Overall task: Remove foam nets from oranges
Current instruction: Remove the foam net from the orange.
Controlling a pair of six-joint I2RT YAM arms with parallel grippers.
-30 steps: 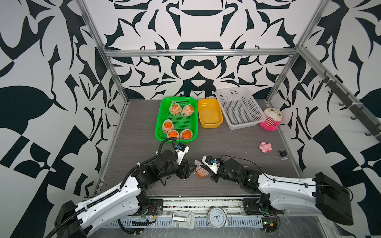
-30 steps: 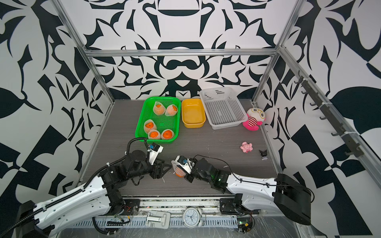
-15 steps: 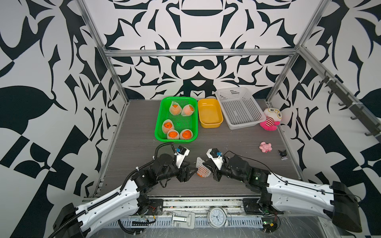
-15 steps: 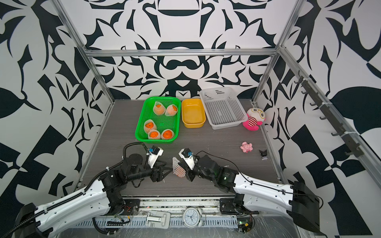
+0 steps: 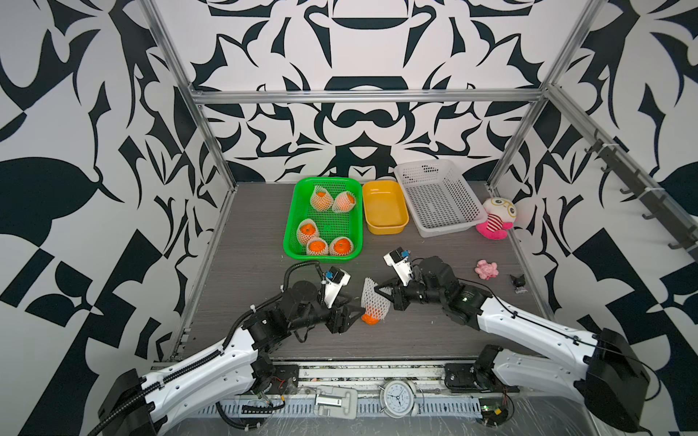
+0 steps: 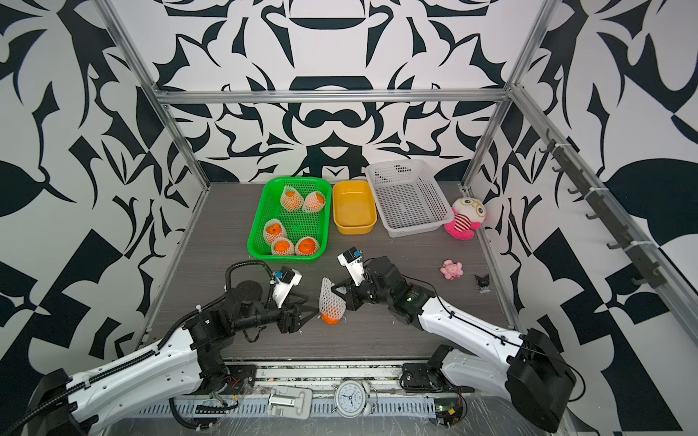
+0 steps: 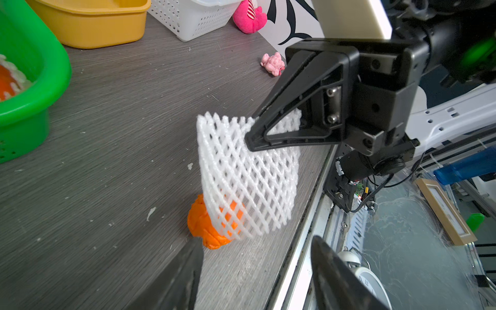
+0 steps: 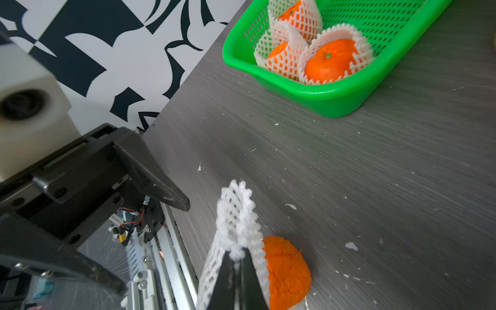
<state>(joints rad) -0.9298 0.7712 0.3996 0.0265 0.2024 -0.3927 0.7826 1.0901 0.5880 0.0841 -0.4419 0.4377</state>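
My right gripper (image 5: pixel 376 290) (image 8: pixel 236 257) is shut on the upper edge of a white foam net (image 5: pixel 372 304) (image 7: pixel 247 174) and holds it stretched upright over the table. An orange (image 5: pixel 369 320) (image 8: pixel 288 271) sticks out of the net's lower end and rests on the table. My left gripper (image 5: pixel 359 310) (image 7: pixel 256 240) is open just left of the orange, with nothing between its fingers. Several more oranges in foam nets (image 5: pixel 316 246) (image 8: pixel 316 53) lie in the green basket (image 5: pixel 291 226).
To the basket's right stand a yellow tub (image 5: pixel 385 226) and a white perforated basket (image 5: pixel 445 231). A plush toy (image 5: pixel 494 219), a pink toy (image 5: pixel 486 268) and a small black figure (image 5: pixel 518 283) lie at the right. The table's front edge is close to the orange.
My right gripper has risen with the net, pulling it tall, and the orange now shows below its lower end. The left gripper stays open beside the orange.
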